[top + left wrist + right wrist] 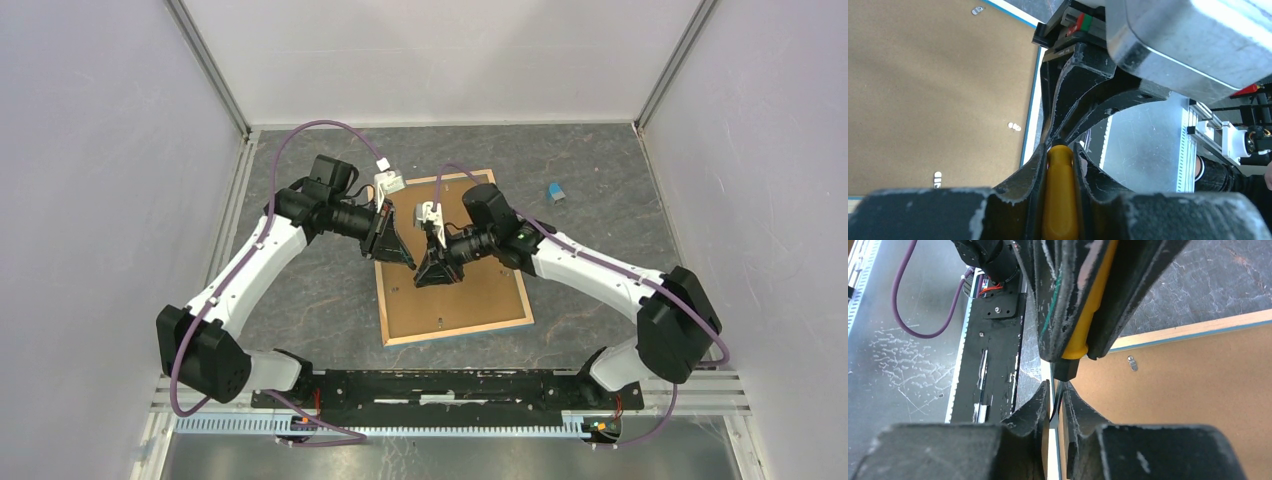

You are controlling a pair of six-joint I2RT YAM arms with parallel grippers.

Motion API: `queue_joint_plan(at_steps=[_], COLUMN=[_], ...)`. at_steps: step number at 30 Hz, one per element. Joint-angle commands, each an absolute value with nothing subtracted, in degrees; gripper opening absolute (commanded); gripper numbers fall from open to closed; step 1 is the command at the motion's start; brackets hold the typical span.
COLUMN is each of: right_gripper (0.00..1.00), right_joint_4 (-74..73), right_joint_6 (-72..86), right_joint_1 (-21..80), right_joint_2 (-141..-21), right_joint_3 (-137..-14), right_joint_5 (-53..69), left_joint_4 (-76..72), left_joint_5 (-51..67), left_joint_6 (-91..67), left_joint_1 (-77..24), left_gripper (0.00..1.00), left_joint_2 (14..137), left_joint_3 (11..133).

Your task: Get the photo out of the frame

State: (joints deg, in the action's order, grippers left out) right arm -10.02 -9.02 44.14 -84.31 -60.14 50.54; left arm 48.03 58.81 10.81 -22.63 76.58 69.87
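A dark grey, mottled table (600,250) fills the floor of a cell with plain white walls (450,50). A black metal rail (450,385) runs along the near edge where the arms are bolted. A small blue and white object (556,192) lies well apart, at the far right.

Both arms reach forward with elbows out and bend inward, so their wrists meet over the far left part of the frame (480,300). The left gripper (1060,146) is clamped on a yellow tool (1060,200) right at the frame's left edge. A short black tip of the tool sticks out past the fingers. The right gripper (1056,390) points at it tip to tip, its fingers drawn nearly together with a thin dark strip between them. Whether they grip that strip cannot be told.

The frame lies flat at the middle of the table, brown back up, with small metal tabs (1014,126) near its rim and a thin blue border showing. Its long axis runs from near to far, with the far end leaning slightly left.
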Motion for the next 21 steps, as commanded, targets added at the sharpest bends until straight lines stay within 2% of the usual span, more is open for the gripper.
queue_joint_plan(at_steps=[1, 4, 6, 7, 12, 14, 17, 21], right_gripper=[0.15, 0.00, 0.00, 0.00, 0.00, 0.00, 0.00, 0.00], right_joint_4=[-8.24, -8.65, -8.82, -8.96, -11.58, -12.73, -14.66, -22.70], right_joint_6=[-7.08, -6.78, -6.77, -6.90, -9.26, -10.02, -10.95, -16.67], right_joint_1=[44.29, 44.29, 44.30, 44.20, 42.94, 40.75, 35.36, 25.30], right_joint_2=[-84.84, -85.08, -85.17, -85.17, -84.27, -83.42, -80.98, -79.02], right_joint_3=[-63.05, -63.74, -63.68, -63.62, -62.44, -61.36, -58.87, -57.46], right_joint_5=[49.04, 49.04, 48.74, 48.58, 45.27, 43.07, 38.93, 29.28], left_joint_4=[46.65, 45.78, 45.75, 45.78, 45.82, 45.80, 46.11, 46.61], left_joint_5=[58.43, 57.08, 56.14, 55.49, 51.17, 50.07, 46.17, 38.21], left_joint_6=[8.25, 7.67, 7.80, 7.90, 7.29, 6.74, 6.97, 9.01], left_joint_1=[-23.13, -23.25, -23.26, -23.29, -22.07, -20.64, -18.77, -18.54], left_gripper=[0.02, 0.06, 0.11, 0.17, 0.77, 0.90, 1.00, 1.00], left_joint_2=[75.03, 74.39, 74.34, 74.23, 73.09, 72.50, 70.84, 68.14], left_joint_3=[69.24, 68.56, 68.55, 68.55, 69.56, 70.41, 71.34, 70.55])
